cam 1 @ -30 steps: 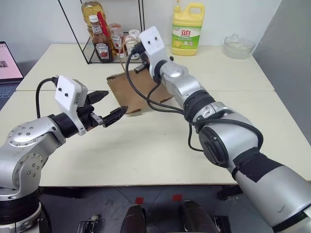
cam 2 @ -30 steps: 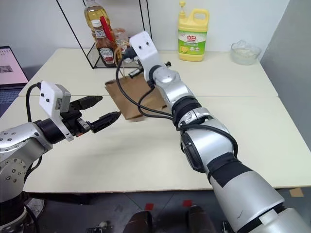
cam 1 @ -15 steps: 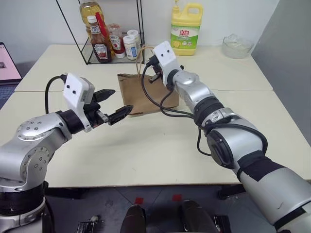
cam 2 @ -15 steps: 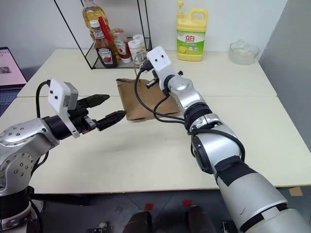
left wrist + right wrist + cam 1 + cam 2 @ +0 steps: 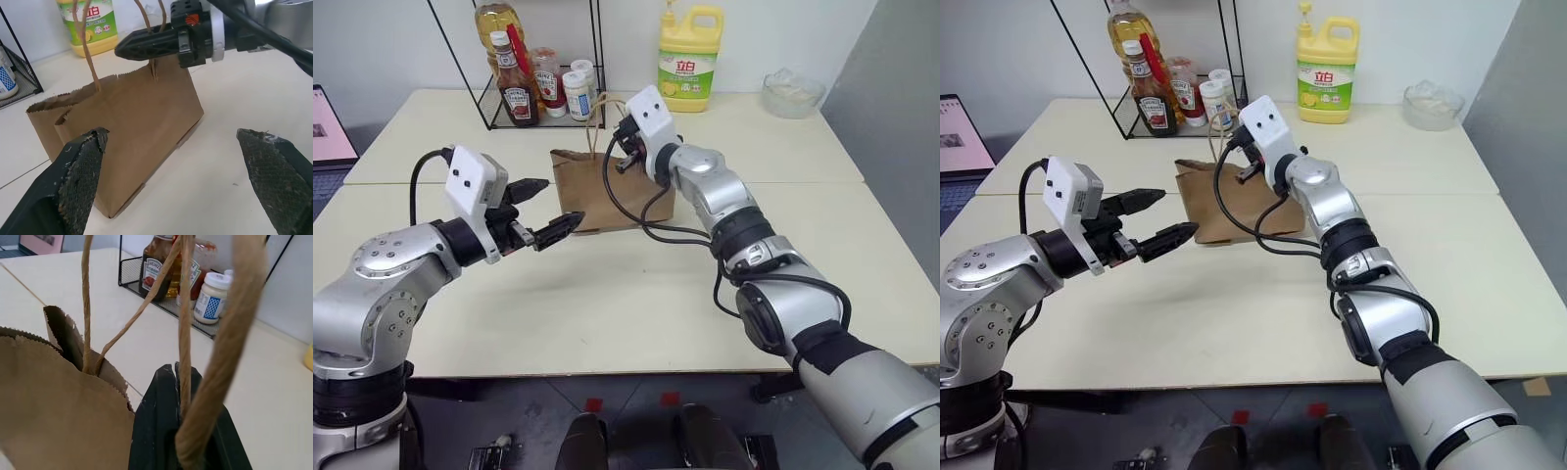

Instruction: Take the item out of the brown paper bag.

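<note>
My right gripper (image 5: 128, 45) has its 2 fingers pressed together, pinching a cord handle (image 5: 185, 328) of the brown paper bag (image 5: 607, 186), which stands upright on the table (image 5: 626, 294) directly below it. My left gripper (image 5: 551, 209) is spread wide, level, just beside the bag's near end without touching it. I cannot see the item, so I cannot tell where it lies.

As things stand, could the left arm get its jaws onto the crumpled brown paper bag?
Probably yes. The left gripper is open beside the crumpled brown paper bag, with nothing between them. The right gripper is shut on its cord handle.
</note>
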Available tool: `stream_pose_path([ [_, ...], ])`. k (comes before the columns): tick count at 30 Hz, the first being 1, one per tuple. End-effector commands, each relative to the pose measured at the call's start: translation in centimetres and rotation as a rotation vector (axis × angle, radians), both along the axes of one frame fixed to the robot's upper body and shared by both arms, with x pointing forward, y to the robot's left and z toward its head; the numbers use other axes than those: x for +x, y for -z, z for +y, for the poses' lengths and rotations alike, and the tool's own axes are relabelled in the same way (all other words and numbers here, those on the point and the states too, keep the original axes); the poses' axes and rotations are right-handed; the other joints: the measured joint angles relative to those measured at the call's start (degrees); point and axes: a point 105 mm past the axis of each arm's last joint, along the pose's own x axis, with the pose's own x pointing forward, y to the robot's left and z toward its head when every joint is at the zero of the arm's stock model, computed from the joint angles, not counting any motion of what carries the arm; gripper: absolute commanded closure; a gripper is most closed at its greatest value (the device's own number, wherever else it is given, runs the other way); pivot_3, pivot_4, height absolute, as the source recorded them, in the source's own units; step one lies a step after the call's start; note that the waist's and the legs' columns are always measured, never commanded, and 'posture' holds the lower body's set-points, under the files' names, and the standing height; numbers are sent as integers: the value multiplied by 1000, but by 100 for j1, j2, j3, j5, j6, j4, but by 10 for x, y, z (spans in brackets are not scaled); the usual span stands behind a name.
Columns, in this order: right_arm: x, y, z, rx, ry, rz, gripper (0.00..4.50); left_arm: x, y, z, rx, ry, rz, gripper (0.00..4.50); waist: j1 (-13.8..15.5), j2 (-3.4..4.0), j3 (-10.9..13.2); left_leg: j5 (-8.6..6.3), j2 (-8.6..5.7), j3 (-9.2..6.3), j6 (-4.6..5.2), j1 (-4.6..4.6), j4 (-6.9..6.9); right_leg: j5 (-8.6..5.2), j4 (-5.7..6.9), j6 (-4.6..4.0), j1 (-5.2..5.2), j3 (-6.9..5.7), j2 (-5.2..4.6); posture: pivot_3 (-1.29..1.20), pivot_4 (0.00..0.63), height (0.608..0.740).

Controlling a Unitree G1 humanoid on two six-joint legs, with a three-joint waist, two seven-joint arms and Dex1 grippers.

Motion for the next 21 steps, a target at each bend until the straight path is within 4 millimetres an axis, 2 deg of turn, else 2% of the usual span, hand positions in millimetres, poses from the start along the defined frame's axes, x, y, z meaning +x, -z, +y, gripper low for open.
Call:
stream_pose_path([
  [1,-12,-14,8,19,-41,-42,4473,0,-12,-1,23,12,-59,0,1,-1,0,0,0,0,0,0,0,0,0,0,0,0,0,0,150,740],
  [5,-16,-11,6,27,-33,-24,4473,0,-12,-1,25,14,-59,0,2,-1,-1,0,0,0,0,0,0,0,0,0,0,0,0,0,150,740],
  [12,-21,-31,5,58,-22,-58,4473,2,-13,-1,26,15,-62,0,3,-1,0,-1,0,0,2,0,1,0,-1,0,0,-1,0,0,150,740],
  [15,-19,-18,4,37,-19,-40,4473,3,-13,-1,27,15,-61,0,1,-1,0,-5,0,0,9,0,1,0,-1,0,0,0,0,0,150,740],
  [19,-13,17,-5,-19,7,27,4473,2,-12,-1,29,10,-60,0,1,-2,-2,-6,0,0,10,0,0,0,-2,0,0,0,0,0,150,740],
  [21,-13,21,-8,-22,6,34,4473,2,-11,0,31,6,-57,0,1,-3,-2,-5,0,0,10,0,1,0,-1,0,1,0,0,0,150,740],
])
